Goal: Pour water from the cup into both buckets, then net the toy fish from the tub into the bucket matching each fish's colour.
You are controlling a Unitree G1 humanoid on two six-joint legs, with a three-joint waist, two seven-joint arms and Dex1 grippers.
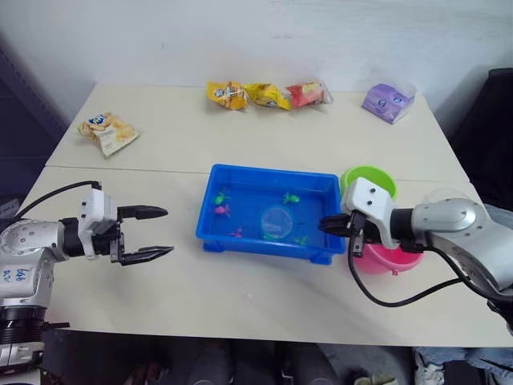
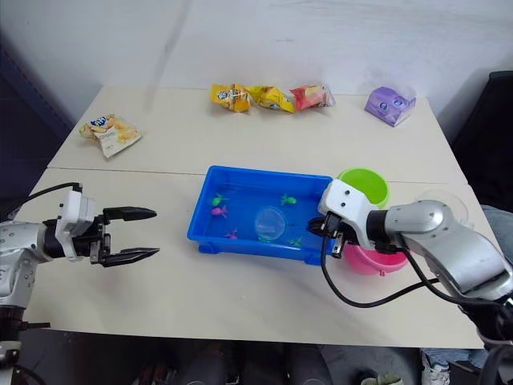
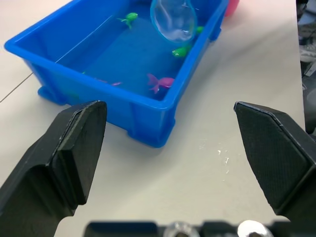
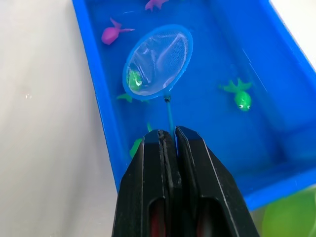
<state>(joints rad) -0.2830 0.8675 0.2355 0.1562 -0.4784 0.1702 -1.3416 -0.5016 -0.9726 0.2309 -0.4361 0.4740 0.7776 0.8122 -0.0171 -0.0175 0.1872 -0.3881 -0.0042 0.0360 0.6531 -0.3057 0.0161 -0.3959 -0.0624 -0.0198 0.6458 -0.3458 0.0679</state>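
The blue tub [image 1: 264, 172] sits mid-table with water in it and several tiny toy fish, such as a pink one [image 1: 222, 210] and a green one [image 1: 291, 198]. My right gripper [image 1: 327, 224] is at the tub's right end, shut on the net's thin handle. The net hoop [image 4: 158, 61] lies low in the tub. A green fish [image 4: 133, 79] shows through its mesh; whether it is inside I cannot tell. The green bucket [image 1: 369, 178] and the pink bucket [image 1: 389, 258] stand right of the tub. The clear cup [image 2: 450, 200] is mostly hidden behind my right forearm. My left gripper [image 1: 156, 233] hangs open left of the tub.
Snack packets lie along the table's far side: one at the left [image 1: 108, 132], yellow and red ones in the middle [image 1: 268, 96], and a purple one [image 1: 387, 102] at the right. A black cable [image 1: 385, 301] loops under my right wrist.
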